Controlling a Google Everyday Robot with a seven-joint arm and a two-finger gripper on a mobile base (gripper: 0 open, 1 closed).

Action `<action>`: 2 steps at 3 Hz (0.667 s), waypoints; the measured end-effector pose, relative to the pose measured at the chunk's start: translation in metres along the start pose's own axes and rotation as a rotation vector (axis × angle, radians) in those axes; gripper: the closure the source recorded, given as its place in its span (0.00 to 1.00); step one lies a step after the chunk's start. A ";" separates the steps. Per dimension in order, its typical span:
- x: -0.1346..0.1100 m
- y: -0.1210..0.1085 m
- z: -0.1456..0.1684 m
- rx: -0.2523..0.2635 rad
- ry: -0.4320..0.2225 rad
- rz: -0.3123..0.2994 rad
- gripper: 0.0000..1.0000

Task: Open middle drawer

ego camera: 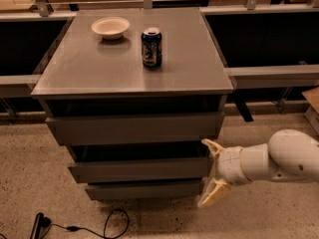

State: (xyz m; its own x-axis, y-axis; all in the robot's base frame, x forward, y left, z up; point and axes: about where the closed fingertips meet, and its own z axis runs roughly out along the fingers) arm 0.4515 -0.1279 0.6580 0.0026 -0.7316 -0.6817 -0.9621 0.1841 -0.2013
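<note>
The middle drawer point(139, 169) is the second of three dark grey fronts on the cabinet, below the tall top drawer point(134, 127) and above the small bottom drawer point(144, 189). A dark gap shows above its front. My gripper point(209, 172) is at the drawer's right end, open, with one cream finger point(211, 146) up near the gap and the other finger point(214, 193) below by the bottom drawer. The white arm point(279, 161) comes in from the right.
On the grey cabinet top point(75, 73) stand a white bowl point(110, 27) and a dark drink can point(151, 47). A black cable point(75, 225) lies on the speckled floor at the front left. Dark bays flank the cabinet.
</note>
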 end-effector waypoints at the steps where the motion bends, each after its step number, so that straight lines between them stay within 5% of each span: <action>1: 0.001 -0.002 0.002 0.008 0.000 -0.007 0.00; 2: 0.001 -0.002 0.002 0.006 0.000 -0.006 0.00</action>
State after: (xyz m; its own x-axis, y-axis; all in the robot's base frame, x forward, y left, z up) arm 0.4535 -0.1275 0.6565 0.0080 -0.7329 -0.6803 -0.9603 0.1841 -0.2097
